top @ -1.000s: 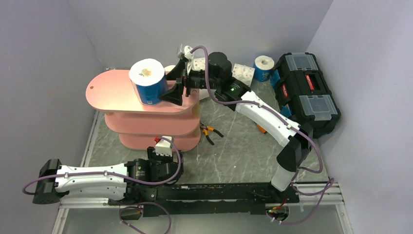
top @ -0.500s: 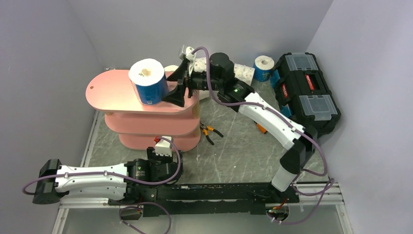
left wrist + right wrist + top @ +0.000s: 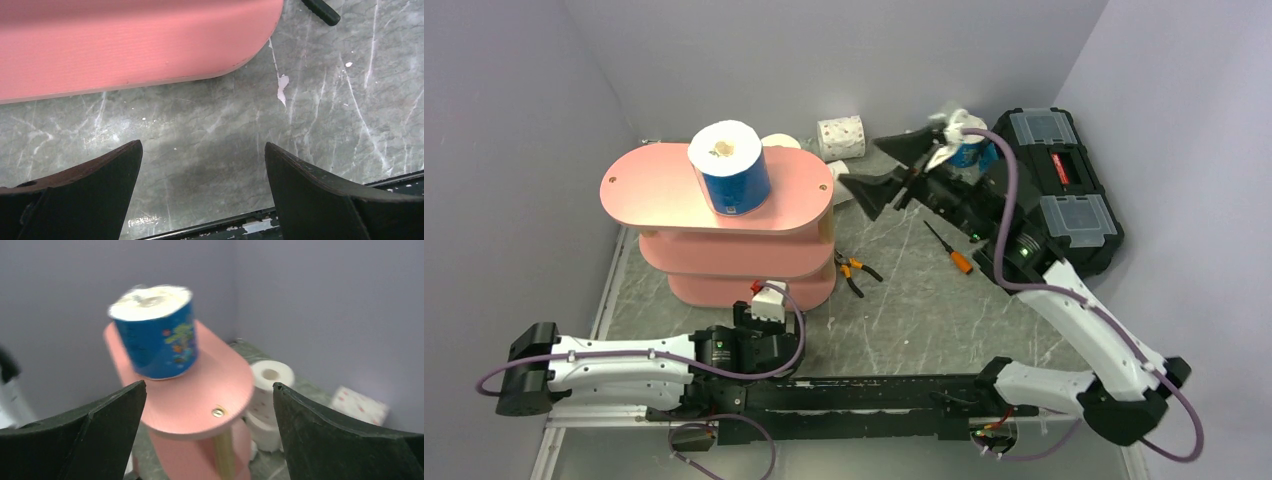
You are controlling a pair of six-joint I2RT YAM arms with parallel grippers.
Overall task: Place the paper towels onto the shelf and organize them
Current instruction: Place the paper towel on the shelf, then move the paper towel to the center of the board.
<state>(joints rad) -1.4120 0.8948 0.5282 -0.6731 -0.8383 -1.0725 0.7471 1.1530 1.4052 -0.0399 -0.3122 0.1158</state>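
The pink three-tier shelf (image 3: 654, 190) stands at the left. A blue-wrapped roll (image 3: 729, 168) stands upright on its top board. It also shows in the right wrist view (image 3: 157, 332), on the top board (image 3: 200, 395). My right gripper (image 3: 886, 172) is open and empty in the air to the right of the shelf, facing it. White rolls (image 3: 271, 375) stand behind the shelf's right end. A speckled roll (image 3: 841, 136) lies by the back wall. A second blue roll (image 3: 969, 150) is partly hidden behind my right arm. My left gripper (image 3: 202, 146) is open and empty, low over the floor in front of the shelf.
A black toolbox (image 3: 1054, 190) stands at the right. Orange-handled pliers (image 3: 856, 272) and a screwdriver (image 3: 949, 248) lie on the marbled floor between shelf and toolbox. Purple walls close in at the left, back and right.
My right gripper was at the blue roll on the top board. It has drawn back to the right, toward the toolbox, open and empty. The roll stays in place. The left arm barely moved.
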